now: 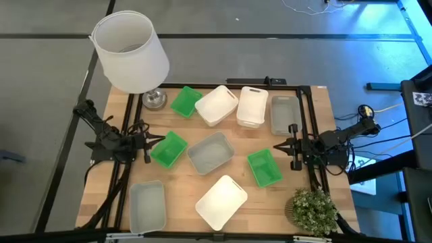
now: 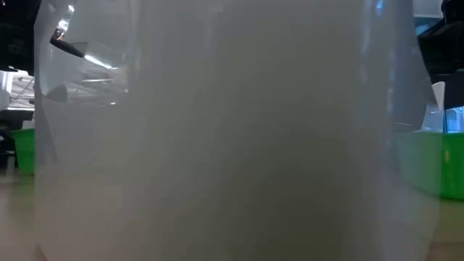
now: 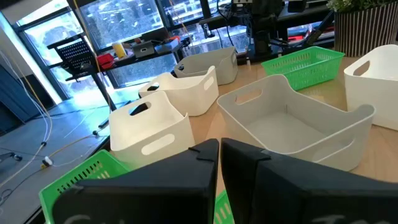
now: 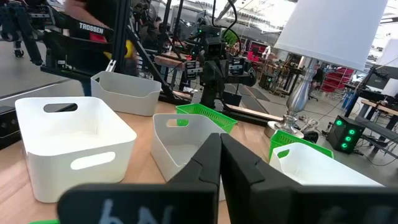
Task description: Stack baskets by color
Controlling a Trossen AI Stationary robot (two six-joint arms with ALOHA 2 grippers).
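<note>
Nine baskets (image 1: 211, 153) lay scattered on the bench (image 1: 182, 202), unsorted and unstacked. Left gripper (image 1: 159, 140) and right gripper (image 1: 277, 146) waited at opposite edges, jaws pressed together, holding nothing.

low view: almost the whole picture is filled by 1 blurred pale basket wall (image 2: 232, 145) right against the lens; dark parts of both arms and strips of the table show at the side edges.
green baskets in low view: only 2 slivers show, 1 at the left edge (image 2: 24, 150), 1 at the right edge (image 2: 431, 163), both cut off and blurred.
left gripper (image 3: 219, 152): fingers cut off by the picture's bottom edge; they hide most of the green basket (image 3: 81, 177) just beneath them.
right gripper (image 4: 219, 149): fingers hide the near wall of the grey basket (image 4: 180, 146) just ahead of the tips.
lampshade (image 4: 339, 28): top cut off in the right wrist view.
</note>
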